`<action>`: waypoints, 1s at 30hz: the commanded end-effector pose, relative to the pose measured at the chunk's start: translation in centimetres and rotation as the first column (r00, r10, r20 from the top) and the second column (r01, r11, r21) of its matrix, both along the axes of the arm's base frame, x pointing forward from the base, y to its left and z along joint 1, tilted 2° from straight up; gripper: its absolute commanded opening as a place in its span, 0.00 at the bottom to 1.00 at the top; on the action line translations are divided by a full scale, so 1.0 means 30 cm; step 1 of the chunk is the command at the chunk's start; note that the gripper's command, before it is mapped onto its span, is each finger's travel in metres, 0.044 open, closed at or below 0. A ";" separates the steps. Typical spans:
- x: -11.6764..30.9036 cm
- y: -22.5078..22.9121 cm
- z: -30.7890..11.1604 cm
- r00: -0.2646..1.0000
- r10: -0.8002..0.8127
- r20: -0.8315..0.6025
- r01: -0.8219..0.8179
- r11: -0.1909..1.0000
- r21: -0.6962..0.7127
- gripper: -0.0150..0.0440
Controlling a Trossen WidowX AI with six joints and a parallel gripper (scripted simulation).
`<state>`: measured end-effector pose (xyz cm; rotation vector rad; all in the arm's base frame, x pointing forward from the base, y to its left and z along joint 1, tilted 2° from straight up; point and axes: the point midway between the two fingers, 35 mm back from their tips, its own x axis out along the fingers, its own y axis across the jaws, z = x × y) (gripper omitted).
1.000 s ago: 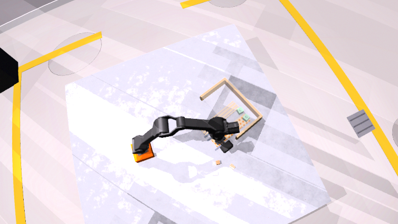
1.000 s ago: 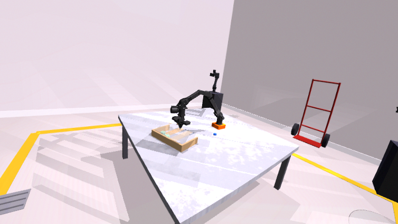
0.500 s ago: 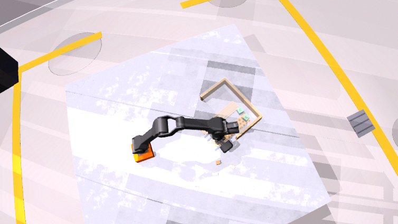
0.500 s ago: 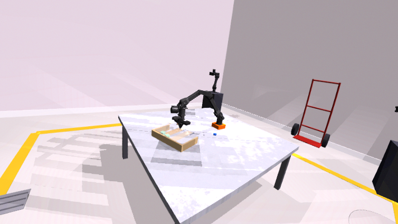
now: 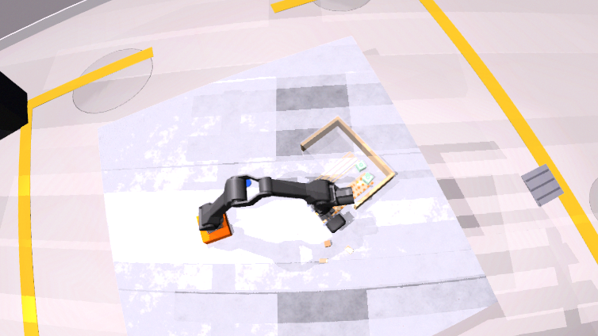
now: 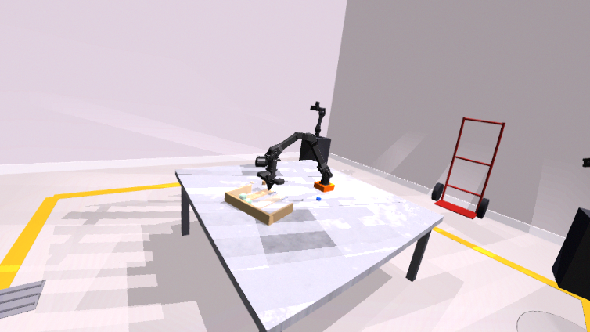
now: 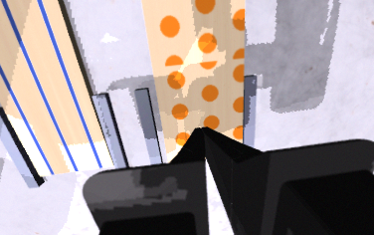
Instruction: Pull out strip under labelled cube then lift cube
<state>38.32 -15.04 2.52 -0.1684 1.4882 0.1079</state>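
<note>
Pale marbled desk (image 5: pixel 238 120) (image 6: pixel 296 241) in a bright room with light walls, yellow lines on the floor, and honestly quite different stuff on show depending on the angle. Red hand truck (image 6: pixel 483 120) visible only from the exterior, over by the grey wall. Three small wooden blocks near the arm's working end from the top, but only one obvious in the exterior shot. Tiny blue object (image 5: pixel 248 182) (image 6: pixel 318 199) mostly tucked behind the arm from above, plainly out on the desk from the side.

Best pattern detail in the wrist view: orange-dotted strip (image 5: pixel 362 189) (image 7: pixel 209 102) between short grey rails, blue-striped strip (image 5: pixel 335 169) (image 7: pixel 50 100) off to the left. No cubes in that close-up, though. For those, check the top view: two mint-green cubes (image 5: pixel 364 171) (image 6: pixel 245 198) inside the open-sided wooden frame (image 5: pixel 366 147) (image 6: pixel 246 209), one at the dotted strip's far end. Marks too small to read, so can't say which counts as the labelled one.

Claw (image 5: pixel 330 216) (image 6: pixel 269 185) (image 7: pixel 201 133) pressed together, nothing pinched, tips above the dotted strip in the wrist view. Both cubes well clear of the claw, toward the frame's far corner, and lower than the claw's body in the exterior view.
</note>
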 end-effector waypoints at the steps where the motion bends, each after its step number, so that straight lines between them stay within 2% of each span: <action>1: -0.023 -0.007 -0.012 1.000 -0.004 -0.019 0.003 1.000 -0.002 0.25; 14: 0.018 -0.004 0.022 1.000 -0.004 -0.018 0.003 1.000 -0.002 0.25; 30: -0.054 -0.021 -0.008 1.000 -0.004 -0.020 0.004 1.000 -0.002 0.25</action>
